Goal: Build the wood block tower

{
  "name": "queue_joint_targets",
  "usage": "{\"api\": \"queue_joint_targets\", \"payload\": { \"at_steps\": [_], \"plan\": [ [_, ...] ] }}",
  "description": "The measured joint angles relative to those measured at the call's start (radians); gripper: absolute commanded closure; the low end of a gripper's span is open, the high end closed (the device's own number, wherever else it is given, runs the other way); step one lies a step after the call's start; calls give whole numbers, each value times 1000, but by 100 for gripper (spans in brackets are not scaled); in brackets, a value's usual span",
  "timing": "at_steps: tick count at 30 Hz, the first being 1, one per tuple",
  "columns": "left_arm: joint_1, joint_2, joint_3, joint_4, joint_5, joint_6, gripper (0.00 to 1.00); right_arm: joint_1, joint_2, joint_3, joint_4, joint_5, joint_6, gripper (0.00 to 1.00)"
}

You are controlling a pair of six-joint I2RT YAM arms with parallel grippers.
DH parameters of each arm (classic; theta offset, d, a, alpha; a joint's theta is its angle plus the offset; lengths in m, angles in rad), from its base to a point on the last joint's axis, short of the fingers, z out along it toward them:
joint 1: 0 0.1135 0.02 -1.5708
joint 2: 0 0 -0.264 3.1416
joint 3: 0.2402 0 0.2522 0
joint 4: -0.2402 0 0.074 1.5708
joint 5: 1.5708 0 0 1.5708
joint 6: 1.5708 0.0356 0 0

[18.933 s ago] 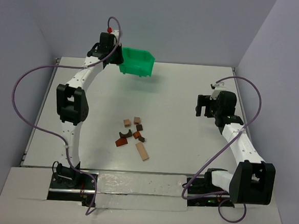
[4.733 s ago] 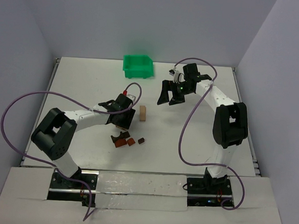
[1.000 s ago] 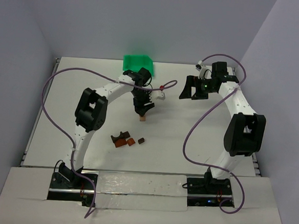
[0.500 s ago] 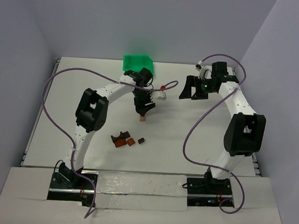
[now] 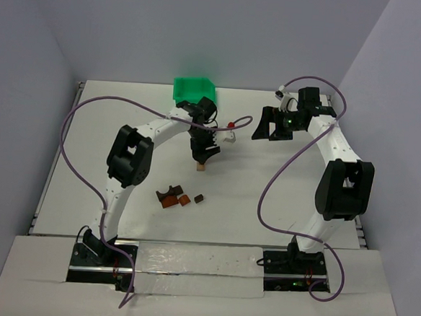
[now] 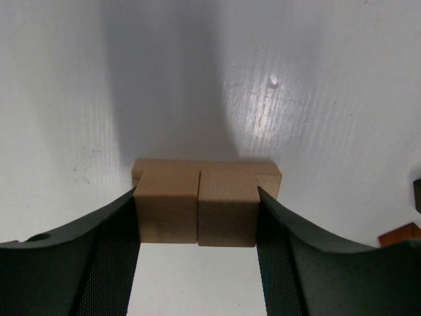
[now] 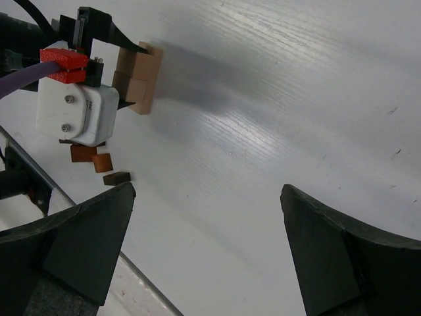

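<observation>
Two light tan cubes [image 6: 168, 205] [image 6: 227, 207] stand side by side on a light tan bar [image 6: 268, 181] lying on the white table. My left gripper [image 6: 197, 217] is shut on the pair, one finger against each outer face. From above, that gripper [image 5: 202, 154] hangs over the bar [image 5: 201, 167] at mid table. The same stack [image 7: 139, 78] shows in the right wrist view. My right gripper [image 7: 205, 197] is open and holds nothing; it hovers at the back right [image 5: 269, 126]. A brown arch piece [image 5: 168, 196], a reddish cube [image 5: 184, 199] and a dark block [image 5: 199, 198] lie loose.
A green plastic bin [image 5: 193, 89] stands at the back of the table, behind the left arm. The left arm's purple cable loops over the table's left side. The reddish cube [image 7: 100, 162] and the dark block [image 7: 116, 177] lie near the front edge.
</observation>
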Motion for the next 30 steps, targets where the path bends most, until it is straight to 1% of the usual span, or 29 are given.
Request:
{"api": "queue_joint_targets", "payload": {
  "at_steps": [10,14,20,24,29,30],
  "plan": [
    [-2,-26,-45,32,-25,17,71,0,0,0,0,-5,0,0],
    [-2,-31,-55,43,-31,20,70,0,0,2,0,-8,1,0],
    [-2,-34,-63,51,-36,22,62,0,0,2,0,-8,3,0],
    [-3,-36,-66,54,-39,24,54,0,0,2,0,-8,4,0],
    [-5,-37,-67,55,-42,24,48,0,0,2,0,-8,4,0],
    [-5,-37,-67,55,-43,24,46,0,0,2,0,-9,4,0]
  ]
}}
